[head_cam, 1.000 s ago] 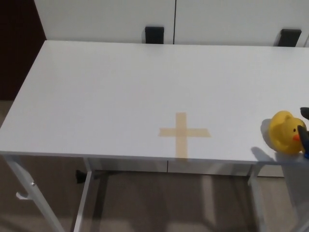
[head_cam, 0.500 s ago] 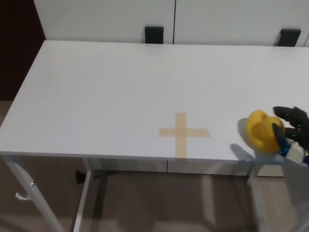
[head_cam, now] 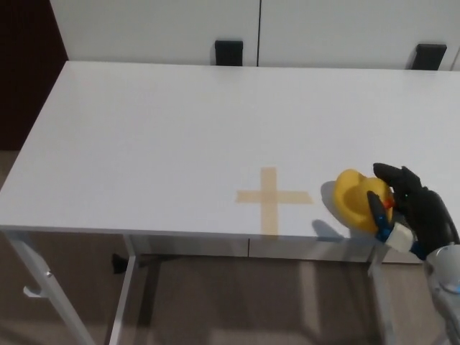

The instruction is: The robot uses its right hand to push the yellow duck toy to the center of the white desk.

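Note:
The yellow duck toy sits on the white desk near its front edge, just right of a tan tape cross. My right hand comes in from the lower right and presses against the duck's right side. Its fingers are spread apart and curl around the toy without closing on it. My left hand does not show.
Two black brackets stand behind the desk's far edge against white panels. The desk's white legs and a brown floor show below the front edge.
My right hand has come further in from the right and pushed the duck leftward along the front edge, toward the tape cross.

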Available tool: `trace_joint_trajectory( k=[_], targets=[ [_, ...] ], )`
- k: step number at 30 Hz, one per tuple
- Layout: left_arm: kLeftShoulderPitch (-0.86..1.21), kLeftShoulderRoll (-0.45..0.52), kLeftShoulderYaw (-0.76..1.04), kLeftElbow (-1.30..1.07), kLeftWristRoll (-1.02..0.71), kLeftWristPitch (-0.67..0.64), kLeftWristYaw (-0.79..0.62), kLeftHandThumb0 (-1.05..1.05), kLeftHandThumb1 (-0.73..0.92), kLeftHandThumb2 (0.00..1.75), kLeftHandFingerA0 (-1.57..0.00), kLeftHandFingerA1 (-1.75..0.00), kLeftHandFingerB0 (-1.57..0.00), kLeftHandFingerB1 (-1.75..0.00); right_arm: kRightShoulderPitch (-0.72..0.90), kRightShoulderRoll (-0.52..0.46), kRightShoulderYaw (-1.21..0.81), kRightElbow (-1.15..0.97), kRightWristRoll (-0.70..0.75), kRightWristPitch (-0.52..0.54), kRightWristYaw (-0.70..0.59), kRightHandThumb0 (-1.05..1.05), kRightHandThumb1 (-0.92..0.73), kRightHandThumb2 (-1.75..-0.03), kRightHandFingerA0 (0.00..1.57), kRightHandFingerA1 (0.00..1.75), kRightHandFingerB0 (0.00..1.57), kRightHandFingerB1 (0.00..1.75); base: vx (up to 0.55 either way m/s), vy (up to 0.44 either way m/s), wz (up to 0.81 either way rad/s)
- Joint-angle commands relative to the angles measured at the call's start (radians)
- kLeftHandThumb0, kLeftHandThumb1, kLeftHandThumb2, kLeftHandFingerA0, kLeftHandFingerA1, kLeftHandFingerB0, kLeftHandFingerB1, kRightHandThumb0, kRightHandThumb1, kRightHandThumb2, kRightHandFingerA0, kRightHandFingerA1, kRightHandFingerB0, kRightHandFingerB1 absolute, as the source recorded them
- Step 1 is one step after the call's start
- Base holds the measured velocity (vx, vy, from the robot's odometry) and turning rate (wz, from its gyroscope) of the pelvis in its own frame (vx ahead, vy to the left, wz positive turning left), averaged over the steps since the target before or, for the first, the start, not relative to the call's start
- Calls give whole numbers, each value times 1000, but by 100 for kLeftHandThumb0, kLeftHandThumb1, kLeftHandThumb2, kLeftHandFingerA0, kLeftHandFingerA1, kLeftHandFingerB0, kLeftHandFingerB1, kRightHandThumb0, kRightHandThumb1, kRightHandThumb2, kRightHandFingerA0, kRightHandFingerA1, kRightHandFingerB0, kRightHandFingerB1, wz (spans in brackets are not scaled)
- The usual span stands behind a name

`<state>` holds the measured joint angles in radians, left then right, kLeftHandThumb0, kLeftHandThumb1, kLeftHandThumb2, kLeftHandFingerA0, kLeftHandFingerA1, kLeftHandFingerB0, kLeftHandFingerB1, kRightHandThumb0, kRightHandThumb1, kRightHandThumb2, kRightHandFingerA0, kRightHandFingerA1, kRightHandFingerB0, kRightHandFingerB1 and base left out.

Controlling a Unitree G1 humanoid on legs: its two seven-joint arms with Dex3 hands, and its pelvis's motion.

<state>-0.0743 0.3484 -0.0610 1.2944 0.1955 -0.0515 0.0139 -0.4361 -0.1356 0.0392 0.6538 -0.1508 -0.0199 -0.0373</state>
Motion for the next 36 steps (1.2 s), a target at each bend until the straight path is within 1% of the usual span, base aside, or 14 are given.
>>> trace_joint_trajectory(
  k=[1, 2, 7, 8, 10, 14, 15, 16, 17, 20, 23, 24, 30, 36],
  targets=[
    [0, 2, 1, 0, 4, 1, -2, -14, 64, 74, -86, -73, -85, -59, 8, 47, 14, 4, -5, 54, -26, -88, -81, -118, 0, 43, 12, 29, 0, 0, 0],
    [0, 2, 0, 1, 5, -2, -3, -13, 65, 72, -86, -72, -83, -60, -1, 61, 18, -2, -8, 59, -36, -83, -78, -118, 1, 26, 2, 26, 0, 0, 0],
    [-4, 1, -2, 1, 6, -1, -4, -14, 65, 71, -85, -72, -83, -60, -16, 84, 24, -10, -13, 70, -51, -80, -74, -117, 0, 28, 2, 26, 0, 0, 0],
    [-4, 1, -3, 1, 7, -1, -4, -14, 63, 74, -86, -73, -83, -59, -22, 92, 30, -7, -17, 66, -57, -95, -82, -120, 0, 19, 10, 13, 0, 0, 0],
    [-3, 2, -4, 0, 8, -4, -3, -15, 64, 71, -87, -73, -83, -60, -32, 105, 43, -3, -30, 63, -72, -99, -87, -121, 0, 14, 10, 9, 0, 0, 0],
    [-3, 3, -5, -1, 7, -7, -2, -15, 64, 71, -87, -73, -83, -60, -38, 113, 55, -1, -42, 65, -87, -99, -87, -121, 0, 14, 10, 9, 0, 0, 0],
    [-5, 3, -7, -2, 9, -4, -3, -15, 65, 69, -87, -70, -81, -57, -42, 122, 65, 1, -52, 63, -102, -91, -92, -84, 0, 0, 2, 23, 0, 0, 0],
    [-6, 3, -9, -2, 10, -2, -4, -15, 65, 69, -87, -70, -81, -57, -44, 130, 73, 2, -60, 60, -114, -91, -92, -84, 0, 0, 2, 23, 0, 0, 0],
    [-8, 1, -11, -3, 11, 1, -4, -14, 64, 69, -85, -69, -80, -59, -46, 137, 89, 2, -77, 62, -128, -103, -89, -126, 0, 15, 0, 3, 0, 0, 0],
    [-13, -2, -15, -3, 13, 3, -5, -16, 67, 64, -86, -69, -80, -58, -54, 149, 129, 6, -119, 73, -157, -105, -90, -128, 0, 18, 0, 4, 0, 0, 0],
    [-17, 1, -19, -7, 15, 8, -5, -18, 69, 66, -86, -69, -80, -58, -57, 164, 145, 11, -126, 76, -178, -105, -90, -127, 0, 20, 0, 3, 0, 0, 0],
    [-19, 1, -19, -7, 14, 6, -5, -14, 68, 71, -87, -69, -81, -60, -57, 168, 150, 10, -126, 80, -177, -105, -91, -127, 0, 21, 0, 4, 0, 0, 0],
    [-23, 5, -22, -6, 14, -1, -9, -16, 68, 68, -85, -66, -78, -58, -53, 194, 166, 6, -122, 86, -167, -105, -90, -126, 0, 22, 0, 6, 0, 0, 0],
    [-23, 2, -19, -9, 8, -3, -9, -13, 66, 72, -84, -69, -80, -61, -53, 225, 200, -1, -145, 95, -170, -105, -88, -126, 0, 27, 0, 10, 0, 0, 0]
  ],
)
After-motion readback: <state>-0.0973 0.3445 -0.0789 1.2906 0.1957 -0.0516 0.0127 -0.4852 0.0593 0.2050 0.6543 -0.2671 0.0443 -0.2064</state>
